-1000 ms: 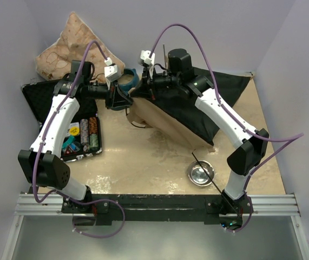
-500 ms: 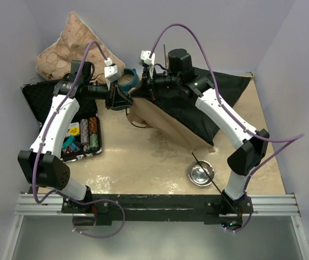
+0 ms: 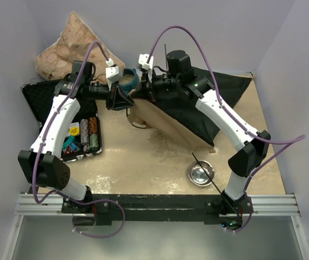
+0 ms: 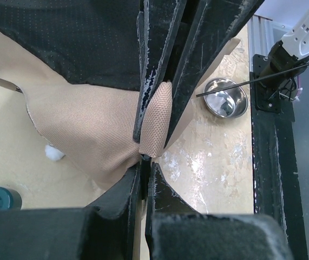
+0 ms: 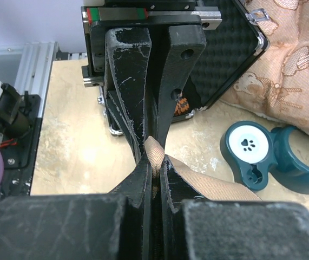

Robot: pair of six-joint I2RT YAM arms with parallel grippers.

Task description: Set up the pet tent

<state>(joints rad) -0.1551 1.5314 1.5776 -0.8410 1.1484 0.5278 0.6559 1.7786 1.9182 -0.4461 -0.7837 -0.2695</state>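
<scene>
The pet tent (image 3: 168,122) lies collapsed at the back middle of the table, tan fabric with black lining (image 3: 219,89) spread to the right. My left gripper (image 3: 126,97) and right gripper (image 3: 134,93) meet tip to tip at the tent's left peak. Both are shut on the same fold of tan fabric, seen in the left wrist view (image 4: 155,122) and the right wrist view (image 5: 155,153). A white pom-pom (image 4: 53,153) lies on the table beside the fabric. A thin dark pole (image 3: 165,53) sticks up behind the right wrist.
A tan star-patterned pillow (image 3: 70,46) sits at the back left. An open black case (image 3: 40,100) with poker chips (image 3: 87,132) lies at left. A teal paw-print container (image 5: 251,151) is by the grippers. A steel bowl (image 3: 201,173) with a dark rod (image 3: 207,171) stands front right.
The right arm's wrist has not moved; the left arm is almost unmoved. Both grips hold.
</scene>
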